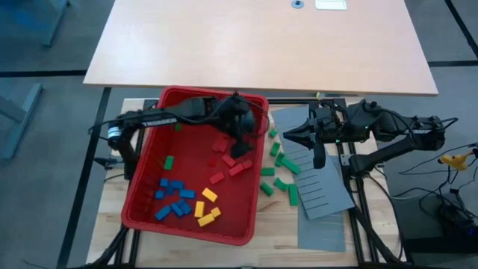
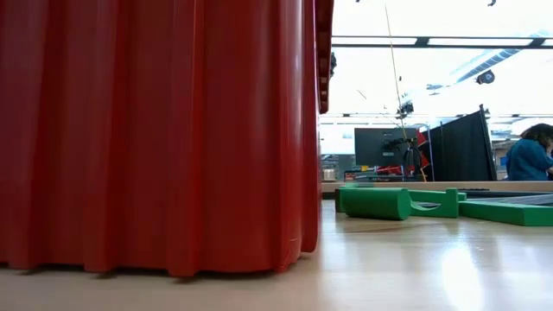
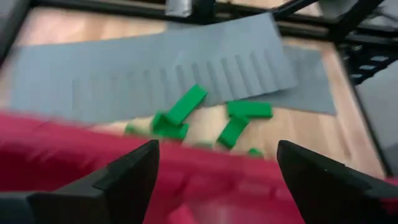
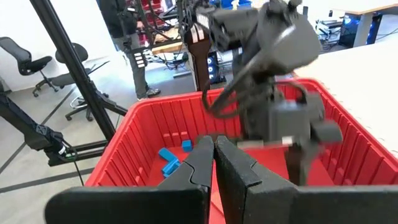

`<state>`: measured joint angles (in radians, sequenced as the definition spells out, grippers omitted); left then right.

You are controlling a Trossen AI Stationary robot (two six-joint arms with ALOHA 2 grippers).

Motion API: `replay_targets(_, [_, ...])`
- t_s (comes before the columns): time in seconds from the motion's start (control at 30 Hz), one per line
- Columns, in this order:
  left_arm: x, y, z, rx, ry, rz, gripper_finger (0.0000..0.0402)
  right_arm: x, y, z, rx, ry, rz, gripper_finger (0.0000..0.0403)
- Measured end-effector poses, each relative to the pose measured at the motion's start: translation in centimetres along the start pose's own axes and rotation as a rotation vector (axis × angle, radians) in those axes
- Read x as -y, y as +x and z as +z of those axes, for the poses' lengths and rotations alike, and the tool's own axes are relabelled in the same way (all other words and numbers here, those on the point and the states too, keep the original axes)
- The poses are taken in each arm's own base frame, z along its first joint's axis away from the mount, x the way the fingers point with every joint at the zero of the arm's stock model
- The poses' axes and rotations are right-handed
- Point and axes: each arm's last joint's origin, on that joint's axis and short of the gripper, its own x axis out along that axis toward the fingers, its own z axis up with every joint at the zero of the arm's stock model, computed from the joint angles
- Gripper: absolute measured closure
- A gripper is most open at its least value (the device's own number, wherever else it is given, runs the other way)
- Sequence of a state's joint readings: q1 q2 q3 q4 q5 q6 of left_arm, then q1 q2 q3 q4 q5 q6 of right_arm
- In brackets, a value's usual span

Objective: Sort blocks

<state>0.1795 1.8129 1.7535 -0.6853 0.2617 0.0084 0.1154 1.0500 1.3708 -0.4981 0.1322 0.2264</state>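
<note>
Blocks, sorted partly by colour: blue blocks (image 1: 173,197) clustered in the near-left part of the red bin (image 1: 142,157); yellow blocks (image 1: 207,209) just beside them toward the bin's near wall; red blocks (image 1: 230,161) scattered across the bin's right half; two green blocks (image 1: 169,161) in the bin's left half. Green blocks (image 1: 279,168) strewn outside the bin on the wooden table (image 1: 280,228), between the bin's right wall and the grey slotted panels (image 1: 323,187), some overlapping the panel edge. Left gripper (image 1: 240,146) reaching down inside the bin's far-right part, just over the red blocks, fingers spread wide with nothing between them in the left wrist view. Right gripper (image 1: 288,133) held above the table just right of the bin's far corner, pointing toward the bin, fingers (image 4: 241,168) pressed together, gripping nothing. Person (image 2: 531,154) seated in the room beyond the table, seen in the low view.
</note>
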Motion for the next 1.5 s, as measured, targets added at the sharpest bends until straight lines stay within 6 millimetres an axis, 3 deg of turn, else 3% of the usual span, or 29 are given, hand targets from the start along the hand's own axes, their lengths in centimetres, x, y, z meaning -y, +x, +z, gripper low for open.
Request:
replay_targets(0.3, [0.5,-8.1,-2.8,-0.264,-0.021,0.094,0.0093,0.0,0.0,0.0,0.005,0.000,-0.019,0.0403])
replay_targets(0.5, [0.1,-10.3,-5.5,-0.480,-0.019,0.161,0.0093,0.1,0.0,0.0,0.008,0.009,-0.028,0.0403])
replay_targets(0.7, [-0.8,-8.5,-7.8,-0.564,-0.008,0.139,0.0093,0.0,0.6,-0.1,0.000,0.015,-0.031,0.0403])
replay_targets(1.1, [-2.4,-1.9,-16.1,-0.676,0.027,0.055,0.0093,-0.1,1.9,-0.6,-0.035,0.046,-0.038,0.0403])
replay_targets(1.5, [-3.1,0.7,-18.9,-0.574,0.063,0.082,0.0093,-0.1,2.0,-0.6,-0.035,0.069,-0.038,0.0403])
